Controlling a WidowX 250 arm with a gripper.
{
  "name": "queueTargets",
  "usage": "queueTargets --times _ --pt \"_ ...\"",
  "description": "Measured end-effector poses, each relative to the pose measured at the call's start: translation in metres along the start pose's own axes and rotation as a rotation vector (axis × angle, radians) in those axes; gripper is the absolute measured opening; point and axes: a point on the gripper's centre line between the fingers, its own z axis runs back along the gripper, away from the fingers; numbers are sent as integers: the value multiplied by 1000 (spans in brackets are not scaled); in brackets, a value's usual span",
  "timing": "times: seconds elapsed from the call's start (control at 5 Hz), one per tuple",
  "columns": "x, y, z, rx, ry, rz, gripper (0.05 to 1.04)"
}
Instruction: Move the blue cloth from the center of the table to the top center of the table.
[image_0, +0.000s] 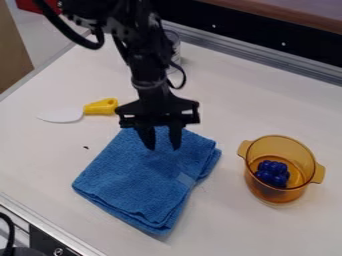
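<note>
Cloth (133, 177): blue, folded, lying at a slant from the centre of the frame toward the lower left; its upper edge is passing behind the gripper (163, 141), which is hiding part of it. A pale tag (185, 179) is showing near its right side.

Gripper: black, hanging over the cloth's upper part, its two fingers standing apart, with blue showing between them. Whether the tips are touching the cloth is hard to make out.

Arm (148, 70): black, coming in from the top edge, which is cutting it off; a cable (182, 80) is looping at its right.

Can (176, 50): upper centre, standing behind the arm, which is covering its left part.

Spatula (61, 115): white blade, yellow handle, lying left of the gripper; the handle's end is reaching close to the gripper's left side.

Pot (308, 176): amber, see-through, two-handled, standing at the right, apart from the cloth. Blue grapes (272, 173) are lying inside, their lower part showing dimly through the wall.

Desk (247, 107): white, carrying all these, running out of frame at the right.
</note>
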Motion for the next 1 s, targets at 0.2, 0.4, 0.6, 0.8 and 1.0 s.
queueTargets --times 0.2,0.4,0.6,0.8,1.0 --pt "-4 2 0 15 25 -70 172" --pt "-6 0 -3 22 4 -125 57" --pt "-5 0 -7 21 -1 -133 52" --pt "-4 1 -13 -4 8 -138 52" --pt "-3 3 -17 7 -2 -136 53"
